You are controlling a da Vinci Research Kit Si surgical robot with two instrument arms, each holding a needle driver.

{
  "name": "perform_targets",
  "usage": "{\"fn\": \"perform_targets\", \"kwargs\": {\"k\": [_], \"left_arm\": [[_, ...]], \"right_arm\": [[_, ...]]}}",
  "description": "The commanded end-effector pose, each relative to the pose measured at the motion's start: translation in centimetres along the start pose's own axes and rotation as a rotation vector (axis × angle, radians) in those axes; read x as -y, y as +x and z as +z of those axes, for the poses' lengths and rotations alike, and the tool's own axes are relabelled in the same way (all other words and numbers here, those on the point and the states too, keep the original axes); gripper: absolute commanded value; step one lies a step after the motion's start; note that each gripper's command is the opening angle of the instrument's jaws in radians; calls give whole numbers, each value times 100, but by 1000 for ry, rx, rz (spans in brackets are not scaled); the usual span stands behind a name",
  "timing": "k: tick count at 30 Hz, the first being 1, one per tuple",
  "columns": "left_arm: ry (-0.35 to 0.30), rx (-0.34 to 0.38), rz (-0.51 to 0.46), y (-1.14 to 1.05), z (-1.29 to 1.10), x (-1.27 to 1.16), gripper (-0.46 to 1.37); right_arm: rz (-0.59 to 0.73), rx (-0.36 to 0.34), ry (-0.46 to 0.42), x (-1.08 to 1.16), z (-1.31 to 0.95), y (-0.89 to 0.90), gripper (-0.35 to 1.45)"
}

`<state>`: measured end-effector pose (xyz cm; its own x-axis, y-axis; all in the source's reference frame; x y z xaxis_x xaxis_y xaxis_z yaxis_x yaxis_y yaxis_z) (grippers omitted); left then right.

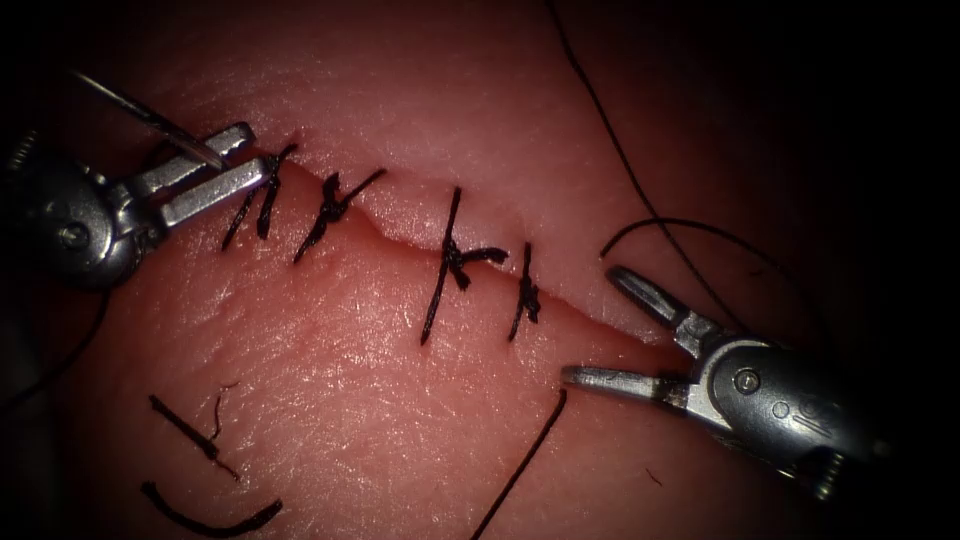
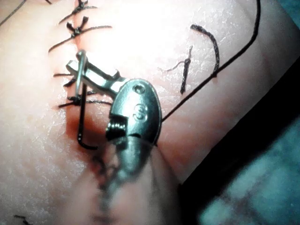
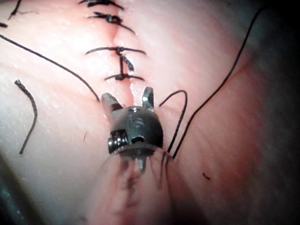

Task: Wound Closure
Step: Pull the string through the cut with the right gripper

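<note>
over the stitched tissue (image 1: pixel 400 400), left tool (image 1: pixel 238 162) clamps the needle (image 1: pixel 150 115) near its end; right tool (image 1: pixel 590 325) gapes, holding nothing.

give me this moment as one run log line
left tool: shut on needle, clear of tissue | right tool: open, holds nothing, at right end of cut | cut ends on tissue

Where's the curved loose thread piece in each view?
Endoscope: curved thread piece left of the cut, below left tool gripping needle near one end; thread piece on tissue.
Left wrist: beyond the tool, beside long thread.
Right wrist: beside long thread; right tool open, empty.
Shared: stitch row.
</note>
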<state>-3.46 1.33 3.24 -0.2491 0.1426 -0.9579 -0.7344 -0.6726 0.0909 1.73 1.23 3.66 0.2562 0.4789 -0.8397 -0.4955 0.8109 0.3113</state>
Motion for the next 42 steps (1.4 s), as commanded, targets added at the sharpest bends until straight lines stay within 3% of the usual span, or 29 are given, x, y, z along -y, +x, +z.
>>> {"fn": "perform_targets", "kwargs": {"k": [1, 15, 24, 35, 42], "left_arm": [[-3, 0, 1, 0, -1, 0, -35], [-7, -2, 5, 0, -3, 4, -35], [-8, -2, 5, -1, -2, 5, -35], [-6, -5, 10, -1, -2, 5, -35], [-6, -6, 11, -2, -5, 5, -35]], "right_arm": [[0, 1, 5, -1, 0, 1, 118], [-101, 20, 36, -9, -22, 2, 120], [-198, -14, 139, 12, -36, 11, 117], [-292, -53, 211, 45, -18, 23, 115], [-306, -54, 214, 47, -4, 23, 111]]}}
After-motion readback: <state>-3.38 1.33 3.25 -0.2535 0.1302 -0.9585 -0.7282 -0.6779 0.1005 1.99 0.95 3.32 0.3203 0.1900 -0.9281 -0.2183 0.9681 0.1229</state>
